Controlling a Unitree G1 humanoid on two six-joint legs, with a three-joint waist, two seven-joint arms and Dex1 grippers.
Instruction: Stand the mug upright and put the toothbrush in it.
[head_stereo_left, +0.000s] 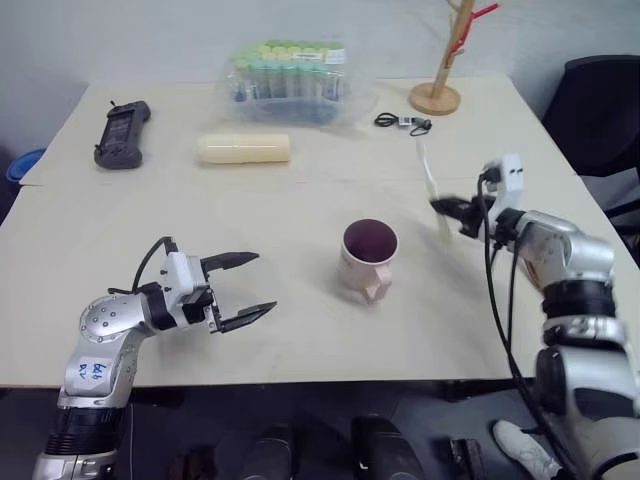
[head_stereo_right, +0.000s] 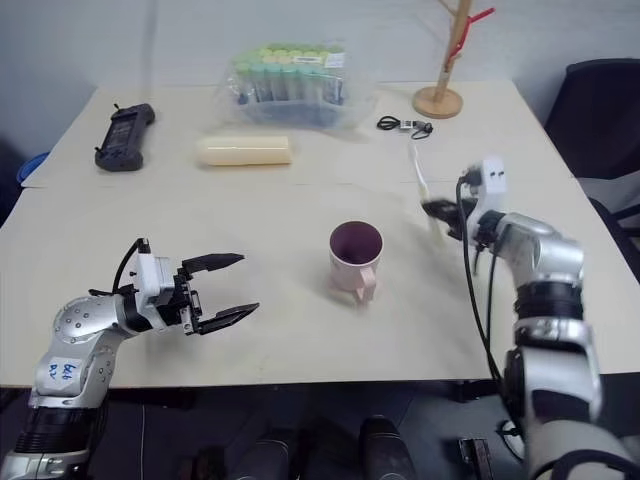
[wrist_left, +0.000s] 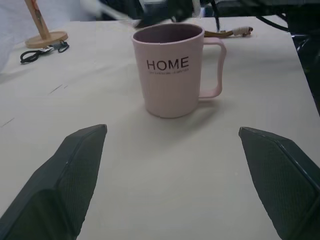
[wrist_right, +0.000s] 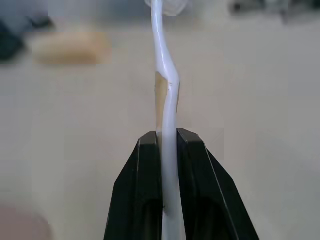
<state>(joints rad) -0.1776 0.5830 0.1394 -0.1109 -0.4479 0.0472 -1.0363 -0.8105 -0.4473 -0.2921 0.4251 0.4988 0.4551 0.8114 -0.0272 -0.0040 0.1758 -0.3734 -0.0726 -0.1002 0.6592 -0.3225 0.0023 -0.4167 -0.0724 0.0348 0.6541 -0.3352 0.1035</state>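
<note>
My left arm reaches in low from the left with its elbow bent, and the left gripper (head_stereo_left: 243, 290) points level toward the middle, its two black fingers (wrist_left: 75, 175) spread wide with nothing between them. My right arm bends in from the right side, and the right gripper (head_stereo_left: 447, 209) points leftward, its fingers (wrist_right: 135, 200) clamped on the toothbrush (wrist_right: 167, 100).

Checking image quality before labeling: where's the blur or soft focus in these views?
Right wrist view: toothbrush and the clamped fingers sharp, table behind it soft. Left wrist view: mug lettering crisp, near fingers slightly soft, far edge smeared. Eye views: toothbrush streaked at the right gripper, that gripper and its arm blurred too, the rest clear; soft shadow under the mug.
</note>
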